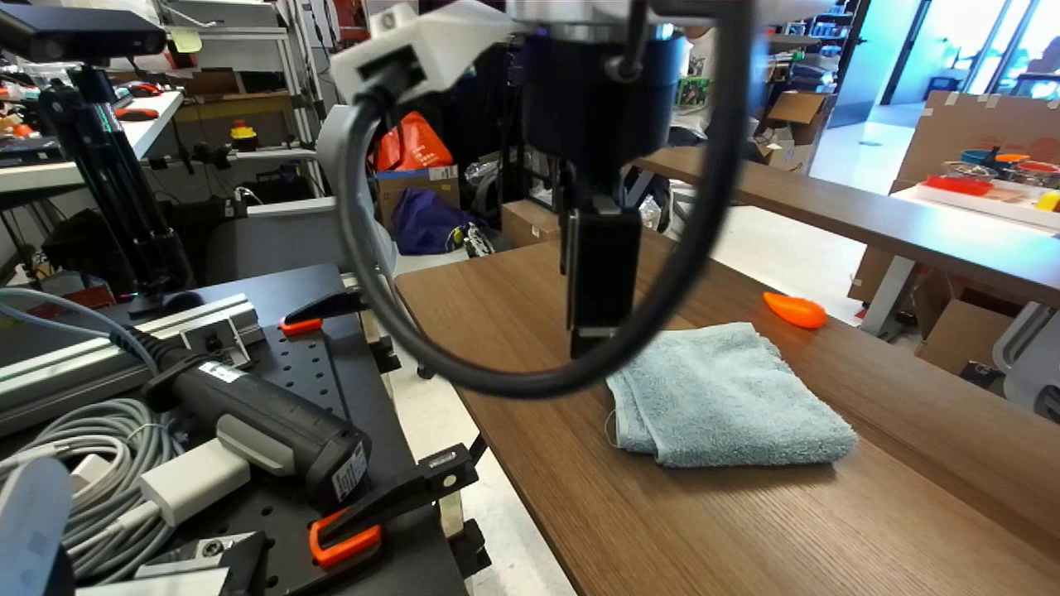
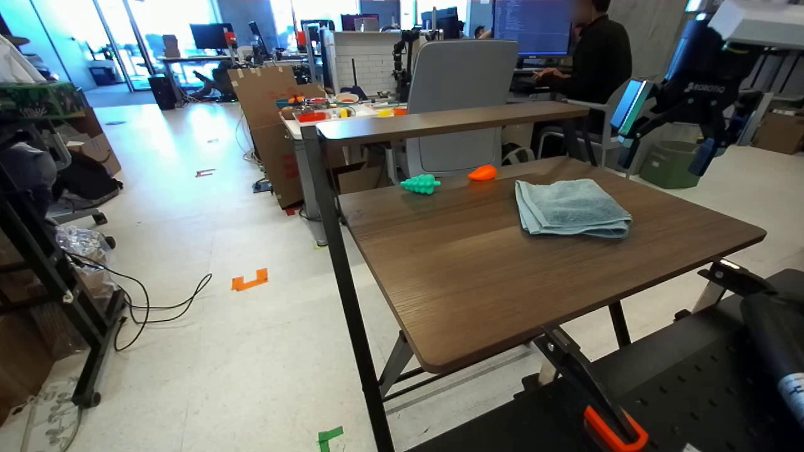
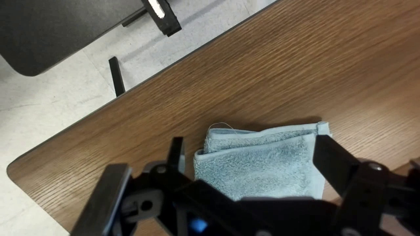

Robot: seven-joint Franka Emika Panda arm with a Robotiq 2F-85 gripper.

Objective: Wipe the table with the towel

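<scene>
The folded pale blue-grey towel lies flat on the dark brown table in both exterior views: towel [image 1: 729, 397], table [image 1: 530, 414]; towel [image 2: 571, 207], table [image 2: 477, 270]. My gripper [image 2: 662, 162] is open and empty, in the air above the table. In an exterior view my gripper [image 1: 592, 331] is partly behind a thick cable loop. In the wrist view my gripper [image 3: 251, 144] has its fingers wide apart, with the towel [image 3: 259, 167] below and between them. The towel's lower part is hidden there by the gripper body. The table [image 3: 229, 85] shows around it.
An orange object [image 1: 795, 310] lies on the table beyond the towel; it also shows in an exterior view [image 2: 483, 172] near a green object [image 2: 421, 184]. A raised brown shelf [image 2: 452, 122] runs along the table's far side. A black workbench [image 1: 331, 372] with clamps stands beside the table.
</scene>
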